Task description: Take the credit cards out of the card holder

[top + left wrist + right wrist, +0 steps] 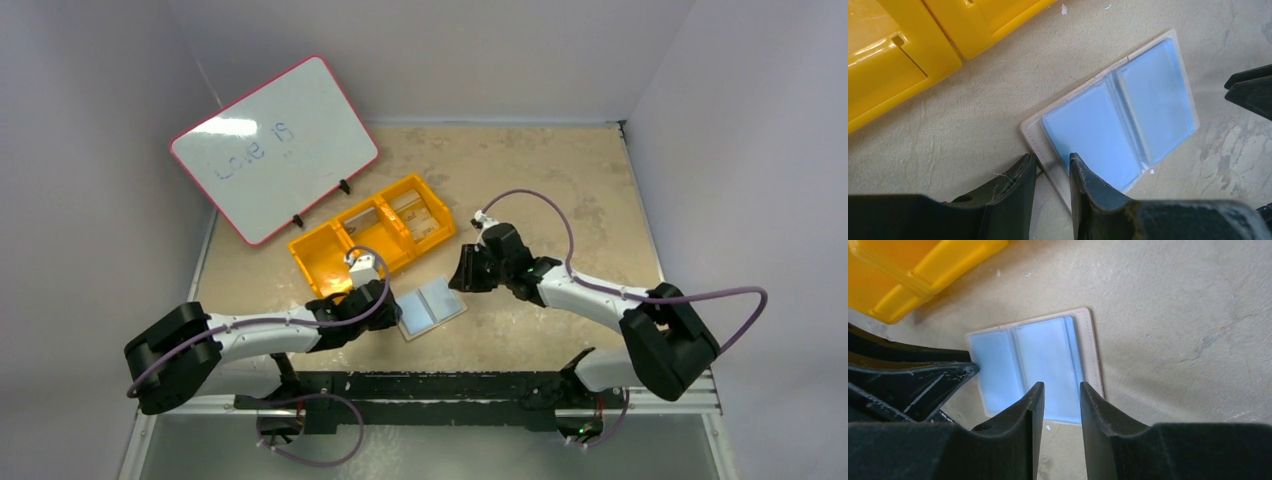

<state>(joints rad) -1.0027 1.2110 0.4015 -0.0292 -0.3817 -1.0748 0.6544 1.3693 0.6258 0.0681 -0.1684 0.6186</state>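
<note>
The card holder [432, 307] lies open and flat on the table [540, 170], near the front edge and between the two arms, with both light-blue inner panels facing up inside a tan stitched border. The left gripper [1050, 159] is positioned at the holder's left edge. Its fingers are parted by a narrow gap, one on the bare table and one over the left panel, and nothing is clamped between them. The right gripper [1062, 386] is positioned over the right panel, fingers likewise slightly apart and released. Just behind the holder's left side sits a yellow three-compartment bin [300, 255]. Behind the bin, a pink-rimmed whiteboard [275, 150] with faint handwriting stands tilted on the far left. The table surface is beige, mottled and scuffed, with small white flecks. Plain pale grey walls [450, 50] enclose it on three sides.
</note>
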